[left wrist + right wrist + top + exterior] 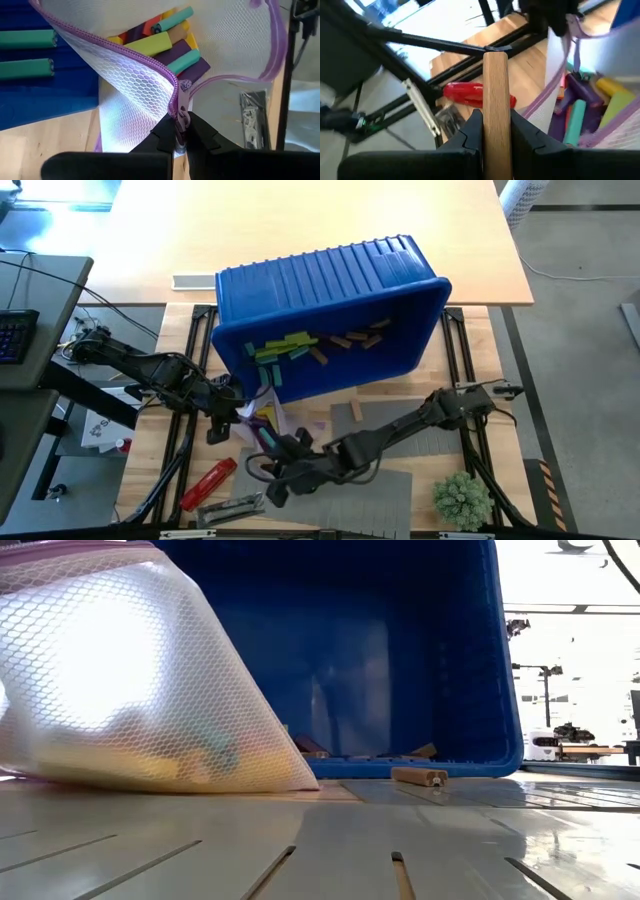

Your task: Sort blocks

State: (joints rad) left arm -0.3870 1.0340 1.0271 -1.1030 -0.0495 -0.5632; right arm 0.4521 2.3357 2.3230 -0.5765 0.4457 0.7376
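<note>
While the left gripper pinches the zipper pull of the mesh bag, the right gripper holds a tan block.

In the right wrist view the block stands straight up in the middle, its long side running from top to bottom, squeezed between the two fingers. The bag mouth with purple, teal and yellow blocks sits at the right. If the block tips or the bag mouth sags shut, it could miss and fall on the table near the blue bin.
</note>
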